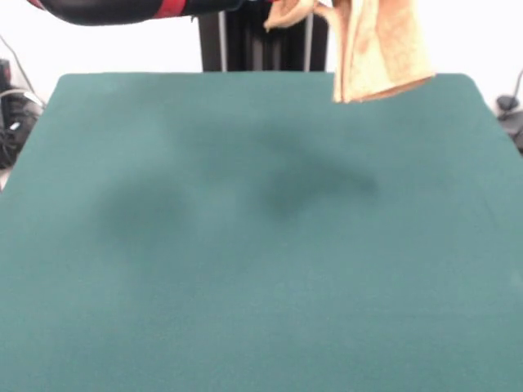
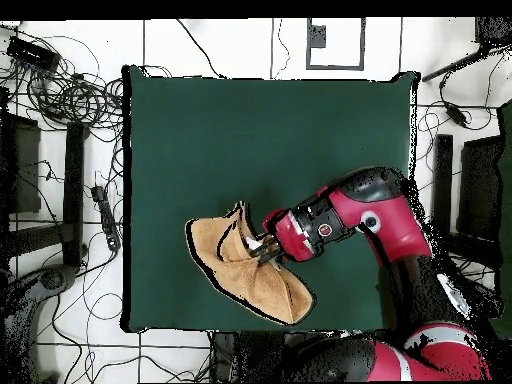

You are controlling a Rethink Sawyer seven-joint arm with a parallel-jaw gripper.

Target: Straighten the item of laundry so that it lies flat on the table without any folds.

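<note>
The item of laundry (image 1: 380, 49), an orange-tan towel, hangs in the air from the top edge of the front view. It is bunched in vertical folds and its lower end dangles over the table's (image 1: 245, 245) far right part. From overhead the towel (image 2: 245, 272) shows as a crumpled, folded shape over the green table (image 2: 250, 130), towards the robot's side and left of centre. My gripper (image 2: 262, 246) is shut on the towel's upper folds, its tips buried in the cloth. In the front view the gripper is out of frame; only part of the arm (image 1: 106, 8) shows.
The red arm (image 2: 370, 215) reaches in over the table's right part in the overhead view. Cables and gear (image 2: 60, 90) lie on the floor off the table's left edge. Dark stands (image 2: 445, 185) flank its right side.
</note>
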